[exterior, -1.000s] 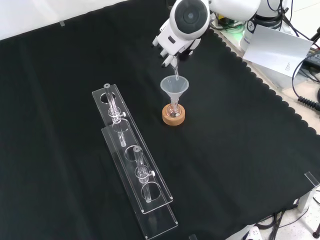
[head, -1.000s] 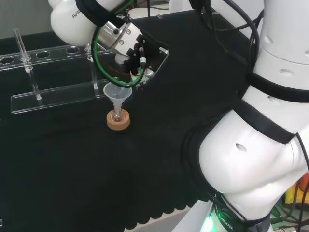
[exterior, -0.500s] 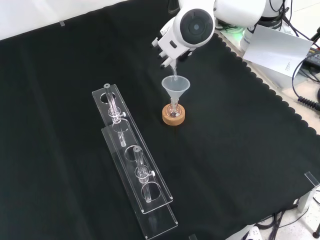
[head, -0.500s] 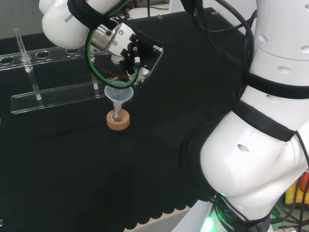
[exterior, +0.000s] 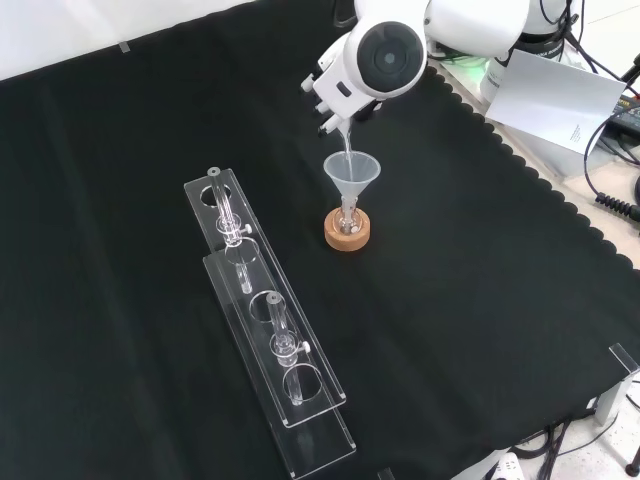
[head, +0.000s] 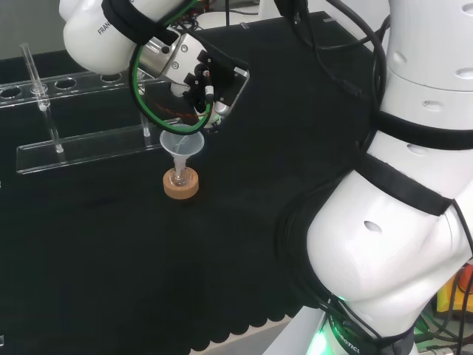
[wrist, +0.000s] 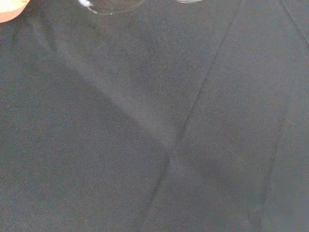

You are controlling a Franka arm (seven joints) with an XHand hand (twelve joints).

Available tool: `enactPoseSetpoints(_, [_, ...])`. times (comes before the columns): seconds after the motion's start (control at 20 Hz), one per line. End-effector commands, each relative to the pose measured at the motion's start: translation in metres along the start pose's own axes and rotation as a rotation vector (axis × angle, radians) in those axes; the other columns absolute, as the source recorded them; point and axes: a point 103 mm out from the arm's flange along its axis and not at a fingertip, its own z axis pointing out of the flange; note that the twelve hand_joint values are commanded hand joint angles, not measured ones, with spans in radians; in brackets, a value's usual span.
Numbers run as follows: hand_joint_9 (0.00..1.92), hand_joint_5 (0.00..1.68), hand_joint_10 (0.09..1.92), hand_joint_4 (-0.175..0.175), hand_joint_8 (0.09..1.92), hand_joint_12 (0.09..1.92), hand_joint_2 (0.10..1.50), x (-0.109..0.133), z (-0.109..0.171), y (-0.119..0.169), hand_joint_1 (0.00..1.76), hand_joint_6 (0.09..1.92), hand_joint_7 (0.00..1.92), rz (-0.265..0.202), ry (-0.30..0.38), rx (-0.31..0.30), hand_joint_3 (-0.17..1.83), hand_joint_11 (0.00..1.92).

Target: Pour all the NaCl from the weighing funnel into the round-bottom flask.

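In the front view the hand (exterior: 335, 95) hovers at about 12 o'clock of the round-bottom flask (exterior: 347, 222), which sits in a cork ring (exterior: 347, 233) on the table (exterior: 480, 300) with a wide funnel (exterior: 350, 172) in its neck; a slim clear weighing funnel (exterior: 345, 140) hangs steeply, tip toward the wide funnel's mouth. Whether the fingers curl round it cannot be told; the pour seems to hinge on keeping that long axis over the mouth.

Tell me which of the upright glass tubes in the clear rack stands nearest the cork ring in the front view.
The tube at the rack's far end, by the upper left corner; the other tube stands lower down the rack, farther from the cork ring.
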Motion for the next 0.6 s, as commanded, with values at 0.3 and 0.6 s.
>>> enactPoseSetpoints(0.3, [1.47, 1.17, 0.09, 0.151, 0.37, 0.90, 1.11, 0.0028, -0.0026, 0.0017, 1.09, 0.74, 1.33, 0.000, -0.025, 0.014, -0.17, 1.03])
enactPoseSetpoints(0.6, [1.47, 1.17, 0.09, 0.150, 0.37, 0.90, 1.11, 0.0056, -0.0041, 0.0035, 1.09, 0.74, 1.33, -0.002, -0.042, 0.024, -0.17, 1.03])
